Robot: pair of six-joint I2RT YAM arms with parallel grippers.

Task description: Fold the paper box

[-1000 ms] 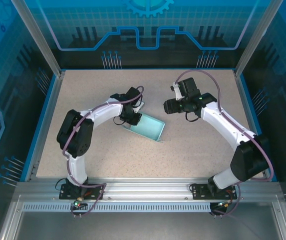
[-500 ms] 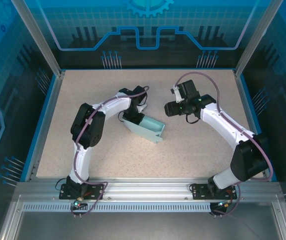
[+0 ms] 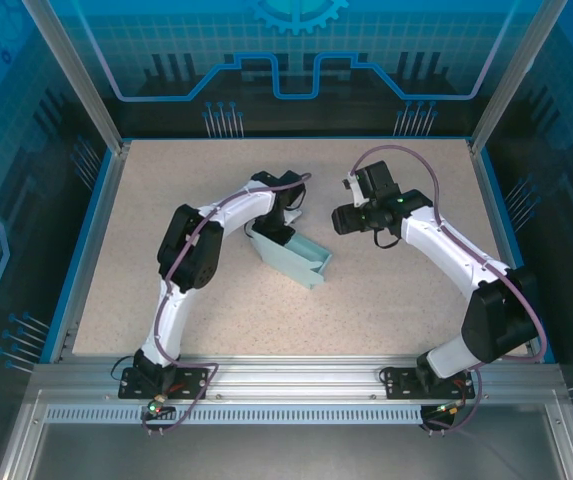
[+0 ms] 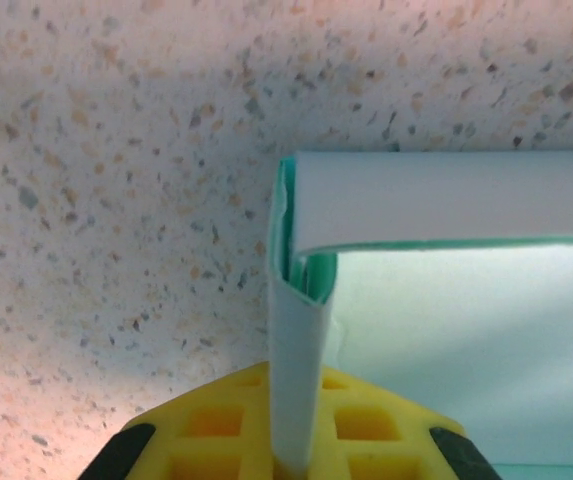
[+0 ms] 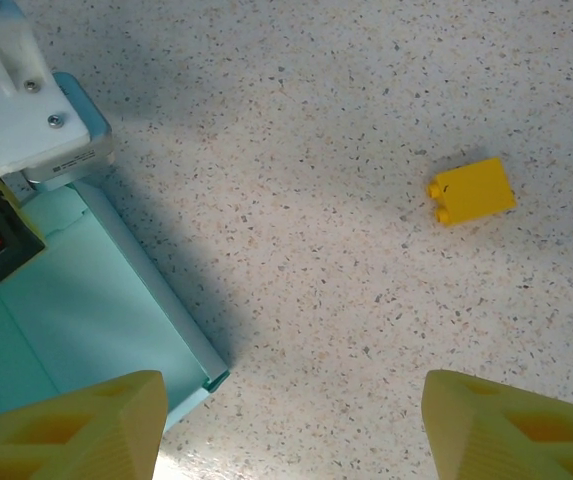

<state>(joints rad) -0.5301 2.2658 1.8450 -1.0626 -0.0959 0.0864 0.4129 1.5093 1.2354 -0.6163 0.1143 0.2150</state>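
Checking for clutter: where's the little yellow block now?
Right wrist view: the yellow block lies on bare table, apart from the paper box, which is toward that picture's left.

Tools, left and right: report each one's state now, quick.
Left tool: shut on an upright flap of the paper box.
Right tool: open, holding nothing.

The top camera looks down on the whole surface (image 3: 396, 290) from behind me. My wrist cameras face it at close range; all three share the paper box (image 3: 301, 262).
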